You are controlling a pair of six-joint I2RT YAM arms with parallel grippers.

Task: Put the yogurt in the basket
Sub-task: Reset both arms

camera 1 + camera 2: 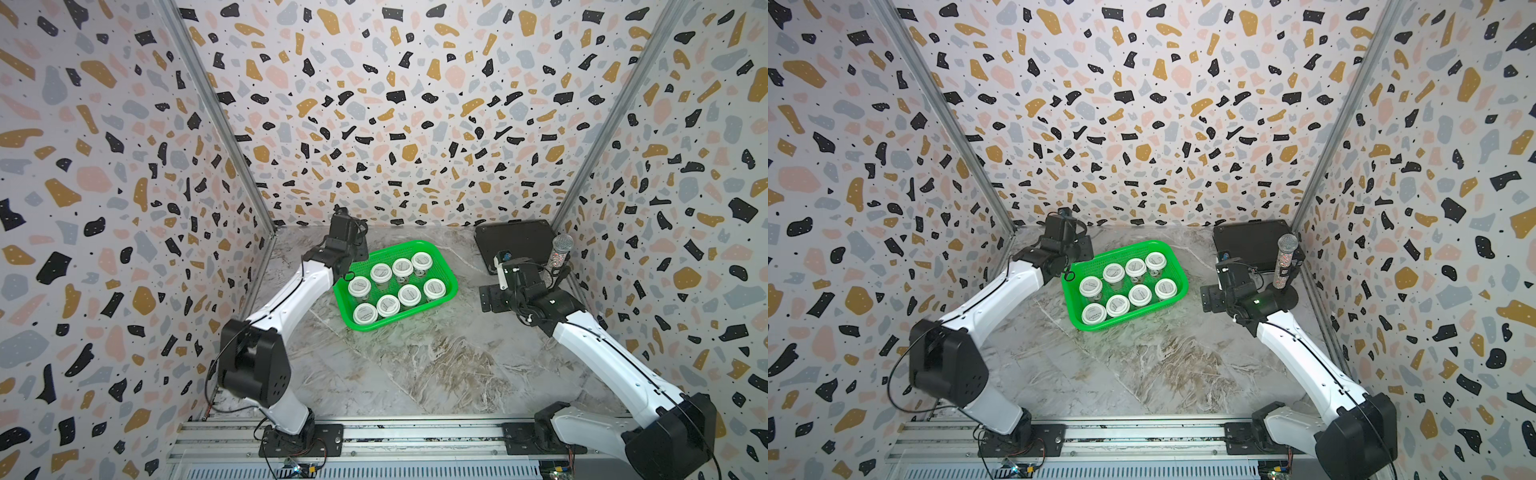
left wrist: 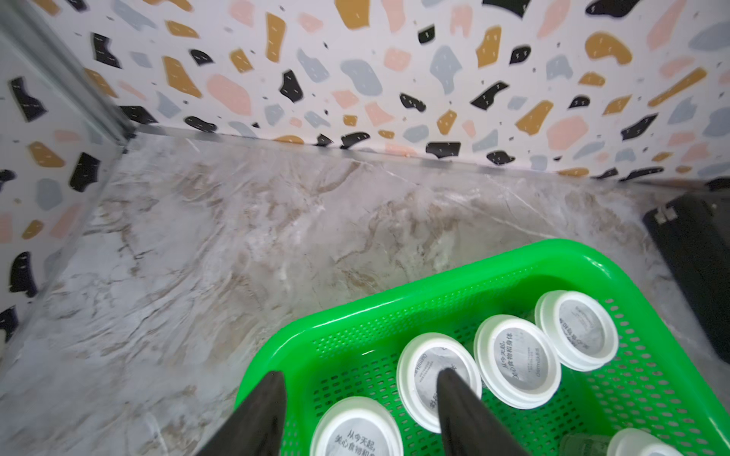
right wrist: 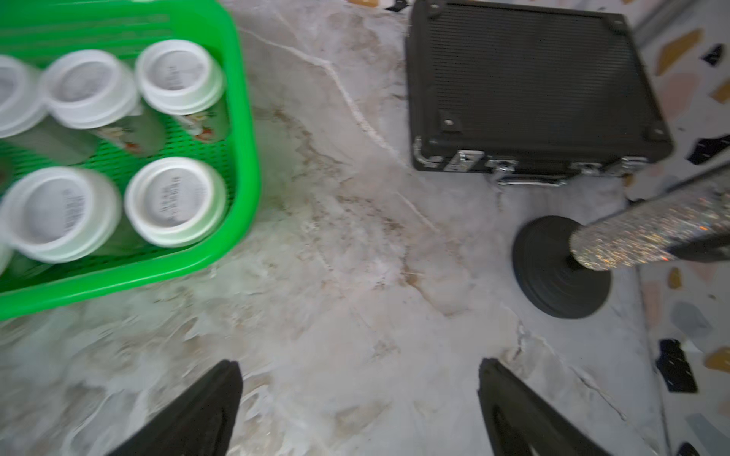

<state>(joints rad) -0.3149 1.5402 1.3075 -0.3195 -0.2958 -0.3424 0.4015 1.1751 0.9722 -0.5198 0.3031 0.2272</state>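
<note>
The green basket stands on the marble table left of centre in both top views. Several yogurt cups with white lids stand upright inside it in two rows. My left gripper hangs open over the basket's far-left corner. One yogurt cup sits below the gap between its fingers, touching neither. My right gripper is open wide over bare marble, right of the basket, with nothing between its fingers.
A flat black case lies at the back right. A glittery microphone stands on a round black base beside my right arm. Patterned walls close in on three sides.
</note>
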